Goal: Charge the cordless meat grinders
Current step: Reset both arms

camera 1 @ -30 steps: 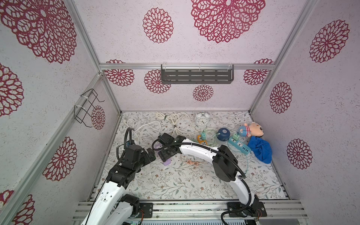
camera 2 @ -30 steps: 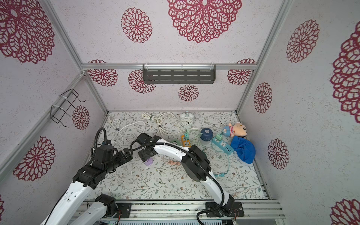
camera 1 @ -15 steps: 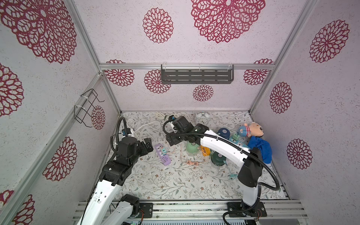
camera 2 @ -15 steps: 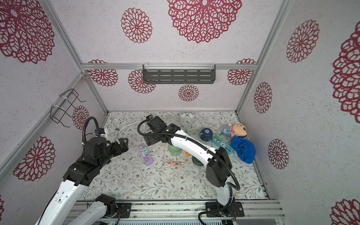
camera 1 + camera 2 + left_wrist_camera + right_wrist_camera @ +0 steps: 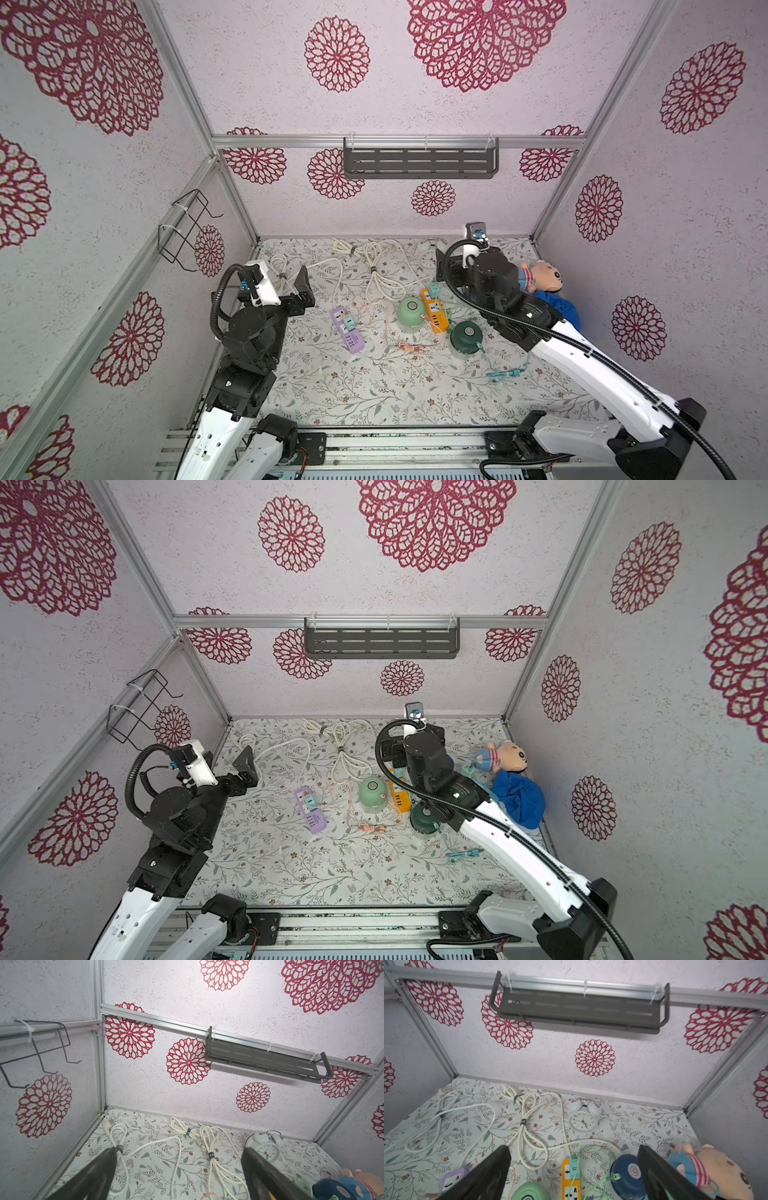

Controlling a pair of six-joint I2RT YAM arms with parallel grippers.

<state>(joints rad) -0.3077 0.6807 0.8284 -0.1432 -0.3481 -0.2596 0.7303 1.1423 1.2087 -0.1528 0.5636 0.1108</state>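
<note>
Three grinders on the worktop (image 5: 374,395): mint green grinder (image 5: 410,311) between purple power strip (image 5: 348,330) and orange power strip (image 5: 434,311); dark green grinder (image 5: 466,336) at the orange strip's end; navy blue grinder (image 5: 623,1169) near plush doll (image 5: 716,1174). Left end effector (image 5: 179,1151), right end effector (image 5: 574,1148): jaws wide apart, empty.

In the right wrist view, 1 finger (image 5: 660,1178) of the right gripper (image 5: 574,1147) covers a side of the navy grinder (image 5: 626,1174); the other finger (image 5: 488,1174) covers part of the purple strip (image 5: 453,1178). The bottom edge cuts off the mint grinder (image 5: 529,1190), the orange strip (image 5: 570,1190) and the doll (image 5: 720,1174). The shelf (image 5: 579,1007) looks slightly blurred. In both top views the right arm (image 5: 515,307) hides the navy grinder and part of the clock (image 5: 427,261), and in the top left view parts of the doll and cloth (image 5: 567,309); in a top view it also overlaps the dark green grinder (image 5: 419,820) and orange strip. From there, where the thin cables (image 5: 411,347) end is too small to tell.
</note>
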